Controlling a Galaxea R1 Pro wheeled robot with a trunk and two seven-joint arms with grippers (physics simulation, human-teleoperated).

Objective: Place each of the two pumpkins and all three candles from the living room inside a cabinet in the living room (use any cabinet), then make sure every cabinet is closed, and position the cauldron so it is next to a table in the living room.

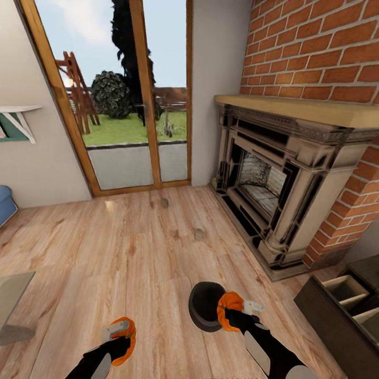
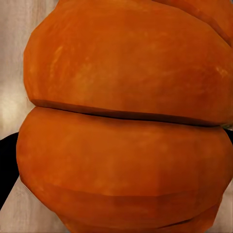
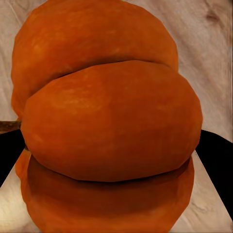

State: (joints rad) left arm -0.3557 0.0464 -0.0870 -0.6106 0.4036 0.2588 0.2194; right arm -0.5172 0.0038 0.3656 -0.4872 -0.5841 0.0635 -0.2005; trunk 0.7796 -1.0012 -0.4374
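Note:
In the head view each arm carries one orange pumpkin low over the wooden floor. My left gripper (image 1: 121,334) is shut on one pumpkin (image 1: 128,345), whose ribbed skin (image 2: 121,116) sits close up in the left wrist view. My right gripper (image 1: 239,311) is shut on the other pumpkin (image 1: 228,305), seen close up (image 3: 107,126) in the right wrist view. The black cauldron (image 1: 202,310) stands on the floor just left of the right hand. Two small beige candles (image 1: 165,202) (image 1: 199,234) stand on the floor farther ahead. The dark cabinet (image 1: 337,321) is at the lower right, with a pale-lined drawer (image 1: 350,295) open.
A stone fireplace (image 1: 273,179) in a brick wall takes up the right side. Ahead is a tall glass door (image 1: 131,105) to a garden. A glass table's edge (image 1: 13,300) shows at the lower left and a blue seat (image 1: 5,205) at the left.

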